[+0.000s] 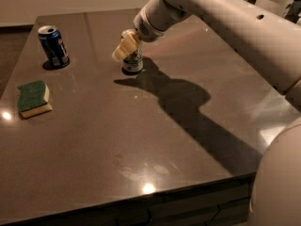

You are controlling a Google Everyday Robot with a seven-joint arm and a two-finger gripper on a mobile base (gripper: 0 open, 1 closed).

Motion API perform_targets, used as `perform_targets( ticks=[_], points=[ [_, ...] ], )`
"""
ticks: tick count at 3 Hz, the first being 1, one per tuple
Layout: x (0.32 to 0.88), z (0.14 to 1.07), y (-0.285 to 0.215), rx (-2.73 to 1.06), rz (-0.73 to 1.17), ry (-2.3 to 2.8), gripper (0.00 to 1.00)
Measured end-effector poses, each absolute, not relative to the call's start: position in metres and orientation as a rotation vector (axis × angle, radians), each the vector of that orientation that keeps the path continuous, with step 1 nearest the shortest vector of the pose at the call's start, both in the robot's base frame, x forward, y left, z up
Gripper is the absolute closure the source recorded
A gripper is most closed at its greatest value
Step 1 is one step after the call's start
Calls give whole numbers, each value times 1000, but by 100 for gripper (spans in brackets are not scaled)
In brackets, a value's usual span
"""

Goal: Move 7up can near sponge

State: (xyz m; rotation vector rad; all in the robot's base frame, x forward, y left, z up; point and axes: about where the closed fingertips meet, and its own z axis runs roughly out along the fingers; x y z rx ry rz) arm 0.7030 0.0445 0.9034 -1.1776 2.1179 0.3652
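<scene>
My gripper (126,46) was at the top of the 7up can (133,61), which stood on the tabletop (155,140). It was not yet clenched. I judged this the grasping step; next came a carry to the sponge (33,98), well apart from the gripper.

Single high camera is looking down across the table (141,140), catching the pincer (124,48) at the 7up can (134,63).

7up can (134,61) upright, claw (125,47) at it; sponge (33,98) flat, well left.
</scene>
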Motion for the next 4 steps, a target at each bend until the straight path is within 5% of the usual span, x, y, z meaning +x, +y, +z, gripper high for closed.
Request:
perform_targets(
  ticks=[3,4],
  points=[
    [690,901,67,-1248,459,2083,87],
    [669,897,95,-1339,545,2037,100]
  ],
)
